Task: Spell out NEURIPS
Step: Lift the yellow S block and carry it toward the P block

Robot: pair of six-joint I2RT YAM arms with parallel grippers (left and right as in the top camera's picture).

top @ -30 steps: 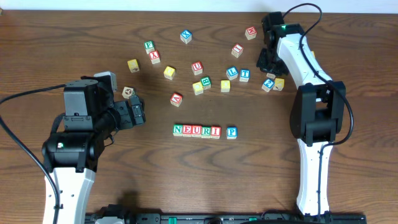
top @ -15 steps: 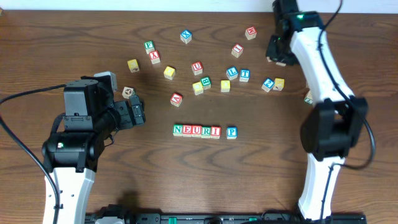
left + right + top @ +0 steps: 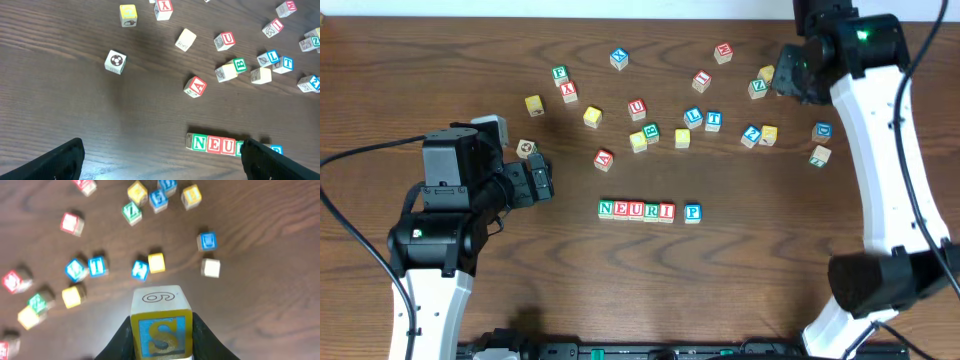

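1. The right fingers are pinching the S cube from both sides and holding it raised well above the surface.
2. The cube's yellow-framed face with the blue S is facing the wrist camera, and the face above it is showing a "6".
3. The right arm is reaching over the far right part of the surface, above a scatter of loose cubes.
4. The left fingers are standing spread wide with nothing between them, on the left side and pointing toward the middle.
5. The N-E-U-R-I row is lying near the middle. Its five cubes are touching side by side and reading left to right in the overhead view.
6. The P cube is sitting in line with the row on its right, apart from the I by a small gap.
7. A red A cube is lying tilted beyond the row's left end.
8. A cube with a ball picture is sitting near the left fingers.
9. A blue L cube and a blue T cube are resting just beside each other, farther back.
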